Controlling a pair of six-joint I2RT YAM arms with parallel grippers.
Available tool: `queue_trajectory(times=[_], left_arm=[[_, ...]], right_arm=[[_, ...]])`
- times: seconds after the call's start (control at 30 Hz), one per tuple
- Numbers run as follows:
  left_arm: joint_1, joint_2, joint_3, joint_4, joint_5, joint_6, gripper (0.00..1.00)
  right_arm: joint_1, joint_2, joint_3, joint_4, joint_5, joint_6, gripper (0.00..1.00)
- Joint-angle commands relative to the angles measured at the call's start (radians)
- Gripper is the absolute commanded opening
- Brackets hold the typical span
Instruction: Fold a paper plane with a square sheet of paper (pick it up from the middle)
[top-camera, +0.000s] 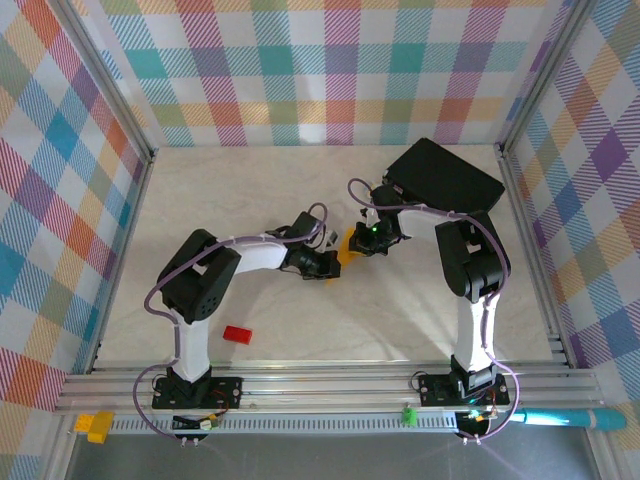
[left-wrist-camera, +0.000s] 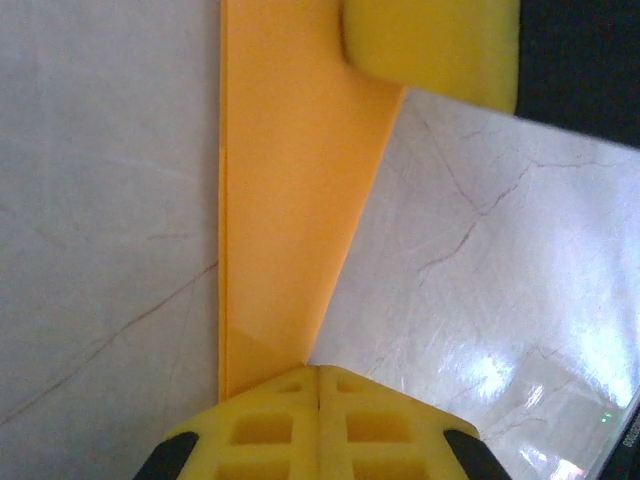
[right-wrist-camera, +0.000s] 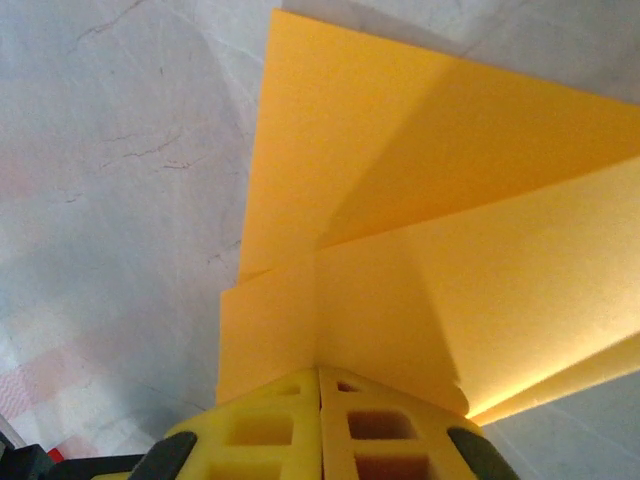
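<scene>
The orange-yellow sheet of paper (top-camera: 349, 243) is folded into layered flaps and lies between my two grippers on the middle of the table. In the left wrist view it is a long tapering strip (left-wrist-camera: 285, 200) that narrows into my left gripper (left-wrist-camera: 320, 372), which is shut on its tip. The yellow fingers (left-wrist-camera: 430, 45) of the other gripper clamp its far end. In the right wrist view the creased paper (right-wrist-camera: 420, 230) fans out from my right gripper (right-wrist-camera: 320, 372), which is shut on a stacked corner. From above, my left gripper (top-camera: 330, 263) and right gripper (top-camera: 368, 240) stand close together.
A black box (top-camera: 445, 175) lies at the back right, just behind the right arm. A small red block (top-camera: 237, 334) sits near the left arm's base. Checked walls enclose the marbled table (top-camera: 250, 190).
</scene>
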Motion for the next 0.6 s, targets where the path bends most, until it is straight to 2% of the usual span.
queue_trajectory(times=[0.0,0.13,0.27,0.37,0.47,0.57], left_arm=[[-0.001,-0.018,-0.124,-0.189,-0.008,-0.028,0.02],[-0.001,-0.064,-0.215,-0.092,0.009,-0.091,0.02],[0.001,-0.134,-0.224,-0.147,-0.017,-0.071,0.03],[0.002,-0.242,-0.178,-0.192,-0.026,-0.058,0.05],[0.002,-0.355,-0.163,-0.062,-0.025,-0.107,0.12],[0.002,-0.359,-0.144,0.004,-0.030,-0.139,0.15]], right_arm=[[-0.012,0.068,-0.022,-0.092,0.164,0.005,0.07],[-0.012,0.070,-0.023,-0.085,0.157,0.012,0.07],[-0.012,0.068,-0.029,-0.071,0.124,0.011,0.07],[-0.006,0.040,-0.067,-0.018,0.064,0.019,0.07],[0.008,-0.006,-0.101,0.026,0.017,0.039,0.08],[0.025,-0.042,-0.118,0.061,-0.025,0.053,0.09]])
